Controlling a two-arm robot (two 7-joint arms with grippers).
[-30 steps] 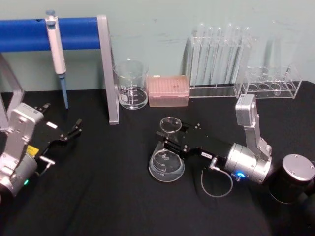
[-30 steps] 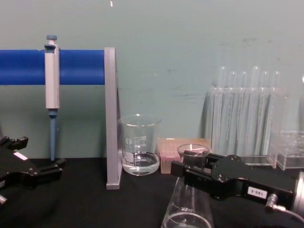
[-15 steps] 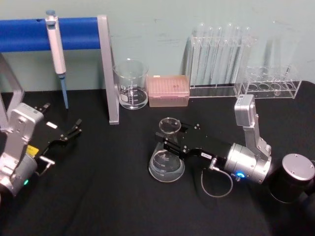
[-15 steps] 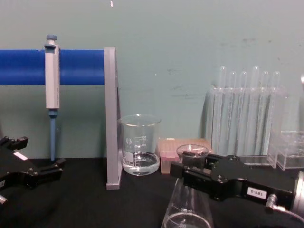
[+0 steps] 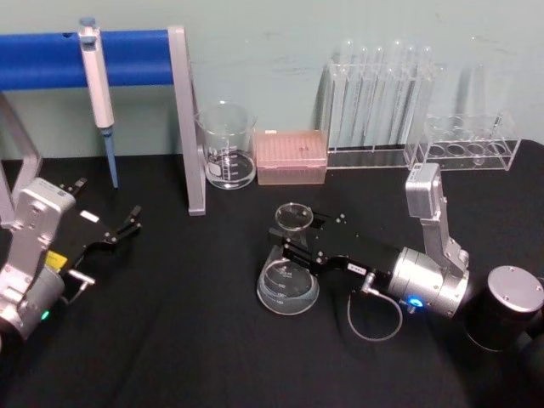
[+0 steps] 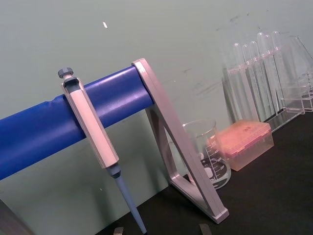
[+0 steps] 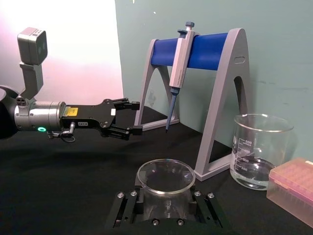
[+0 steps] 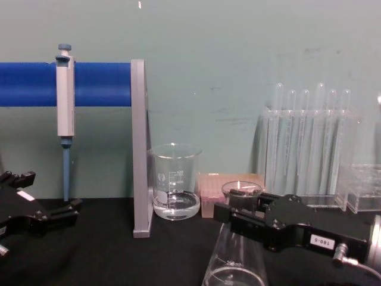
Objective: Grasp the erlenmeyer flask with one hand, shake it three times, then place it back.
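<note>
The erlenmeyer flask (image 5: 287, 285) is upright near the middle of the black table, with a little clear liquid in its wide base. My right gripper (image 5: 296, 240) reaches in from the right and is shut on the flask's neck just under the rim. In the chest view the flask (image 8: 235, 262) stands below the right gripper (image 8: 238, 214), and its base is cut off. The right wrist view looks down on the flask's rim (image 7: 165, 177) between the two jaws. My left gripper (image 5: 108, 198) rests open at the far left, away from the flask.
A glass beaker (image 5: 226, 144) with some liquid stands behind the flask, beside a pink tip box (image 5: 291, 156). A pipette (image 5: 96, 76) hangs on the blue-barred stand (image 5: 185, 119) at the back left. Test tube racks (image 5: 374, 93) line the back right.
The right gripper and the flask shifted only a few pixels and came back. The left arm has not moved.
</note>
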